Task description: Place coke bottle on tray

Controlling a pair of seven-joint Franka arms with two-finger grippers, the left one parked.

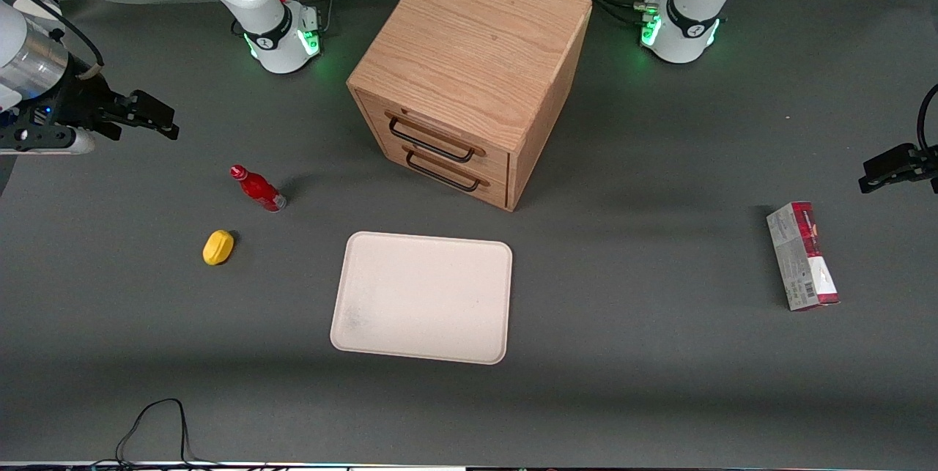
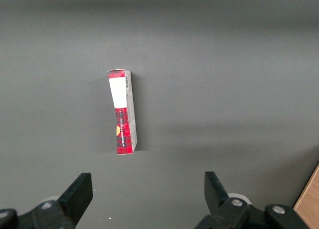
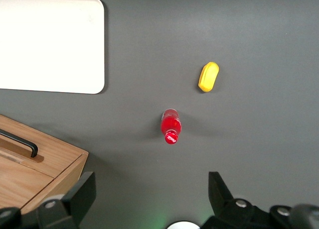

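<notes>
Front view: right gripper (image 1: 150, 116) hangs above the table (image 1: 659, 354) at the working arm's end, jaws released and spread wide, nothing between them. Coke bottle (image 1: 256, 188) stands on the table below the jaws and apart from them, nearer the front camera than the fingertips, red cap up, leaning slightly in this view. Right wrist view: coke bottle (image 3: 171, 126) seen from above, sitting ahead of the open jaws, roughly centred on the gap but well clear of both fingers (image 3: 222, 191). Yellow lemon-shaped lump (image 3: 208, 76) lies further out from the jaws than the bottle, near it, not touching. Cream-white tray (image 1: 421, 297) lies flat on the table, well apart from the jaws, in front of the wooden drawer cabinet (image 1: 469, 75). Red-and-grey carton (image 1: 802, 256) lies toward the parked arm's end.
</notes>
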